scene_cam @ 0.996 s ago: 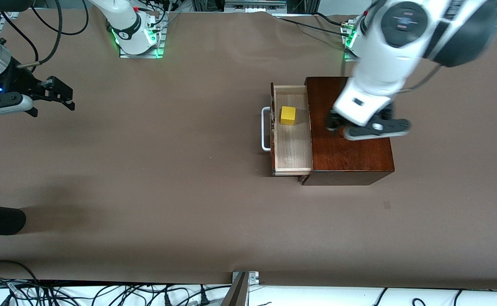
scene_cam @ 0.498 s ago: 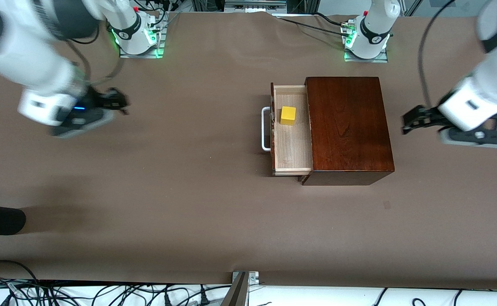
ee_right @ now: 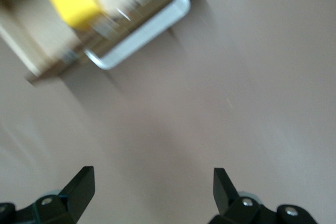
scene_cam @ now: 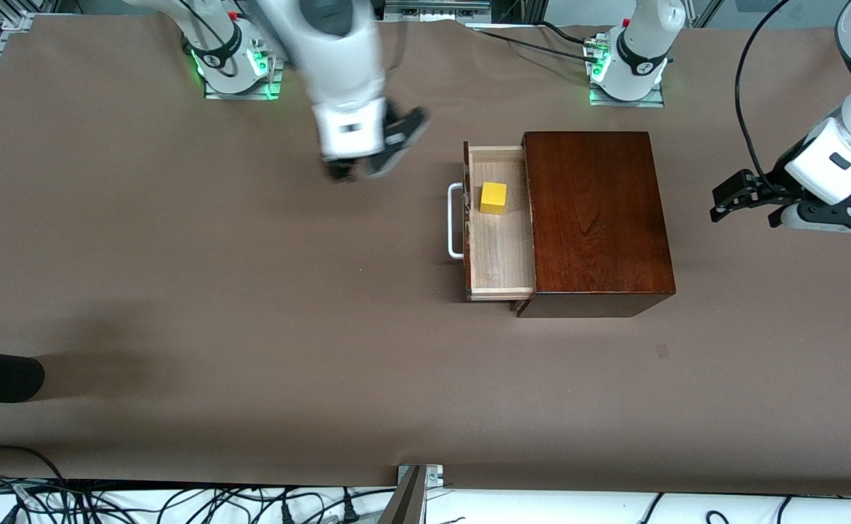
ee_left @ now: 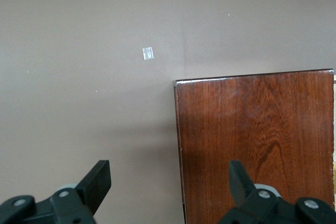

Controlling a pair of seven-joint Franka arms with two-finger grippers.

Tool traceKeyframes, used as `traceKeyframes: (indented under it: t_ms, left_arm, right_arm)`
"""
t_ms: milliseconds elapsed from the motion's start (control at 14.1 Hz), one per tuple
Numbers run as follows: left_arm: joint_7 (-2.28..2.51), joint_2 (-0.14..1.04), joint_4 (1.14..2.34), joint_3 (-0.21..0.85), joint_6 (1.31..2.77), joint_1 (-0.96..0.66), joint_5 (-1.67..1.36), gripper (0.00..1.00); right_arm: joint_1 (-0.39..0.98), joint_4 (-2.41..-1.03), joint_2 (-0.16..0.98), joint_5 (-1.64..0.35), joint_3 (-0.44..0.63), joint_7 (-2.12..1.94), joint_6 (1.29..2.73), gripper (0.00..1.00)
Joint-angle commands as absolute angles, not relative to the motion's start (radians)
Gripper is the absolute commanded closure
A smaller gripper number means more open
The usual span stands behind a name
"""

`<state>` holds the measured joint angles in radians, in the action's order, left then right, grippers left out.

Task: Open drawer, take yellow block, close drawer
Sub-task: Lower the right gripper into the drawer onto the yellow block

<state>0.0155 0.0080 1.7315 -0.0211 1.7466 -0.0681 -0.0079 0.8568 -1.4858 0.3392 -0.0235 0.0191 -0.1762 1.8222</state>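
- Yellow block (scene_cam: 493,198) lies in the pulled-out drawer (scene_cam: 499,247), near the white bar handle (scene_cam: 455,222).
- Drawer projects from the dark wooden box (scene_cam: 596,218) toward the right arm's end of the worktop (scene_cam: 250,291).
- Right hand (scene_cam: 356,167): fingers spread, empty, above bare worktop beside the drawer.
- Left hand (scene_cam: 742,200): fingers spread, empty, above worktop beside the box.

Right claw (scene_cam: 356,169) nearer drawer (scene_cam: 496,222) (left claw (scene_cam: 734,200) withdrawn)
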Motion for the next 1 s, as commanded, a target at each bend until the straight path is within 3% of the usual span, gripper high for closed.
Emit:
traceKeyframes:
  t_ms: [0,427,925]
  left_arm:
    - [0.028,-0.011,1.730,-0.025,1.707,-0.077,-0.014,0.00]
    - [0.028,-0.008,1.726,-0.025,1.704,-0.074,-0.014,0.00]
    - [0.026,-0.008,1.726,-0.025,1.704,-0.075,-0.014,0.00]
  right_arm:
    - [0.922,-1.255,0.529,-0.014,0.040,-0.254,1.864,0.00]
    - [1.002,-1.158,0.681,0.011,0.040,-0.383,2.034,0.00]
    - [1.031,-1.154,0.753,0.035,0.040,-0.397,2.052,0.00]
